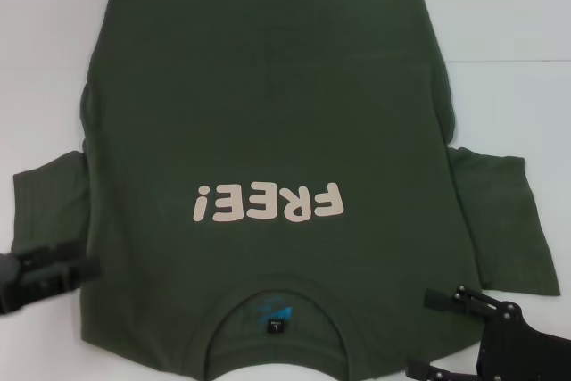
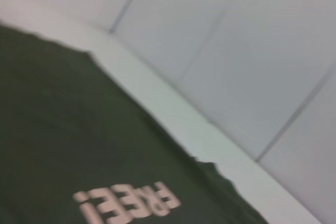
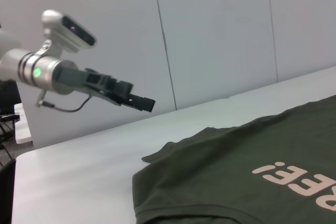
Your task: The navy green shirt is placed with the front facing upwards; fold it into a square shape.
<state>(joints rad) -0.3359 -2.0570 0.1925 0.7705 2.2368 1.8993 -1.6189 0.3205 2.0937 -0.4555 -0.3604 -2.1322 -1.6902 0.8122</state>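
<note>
Head view, shirt (image 1: 268, 131) flat, white table (image 1: 508, 24), seemingly.

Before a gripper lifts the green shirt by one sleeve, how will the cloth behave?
Probably floppy: the navy green shirt lies flat and creased on the table, so the rest should sag and drag. It looks light. Being soft cloth, it likely bunches rather than slides when pushed.

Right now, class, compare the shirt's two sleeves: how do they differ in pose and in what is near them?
The left sleeve spreads flat, and the right sleeve spreads flat too. The left end effector is over the left sleeve's lower edge; the right end effector, open, is just beside the right sleeve's lower corner. Both belong to the navy green shirt and lie unfolded on the white table.
</note>
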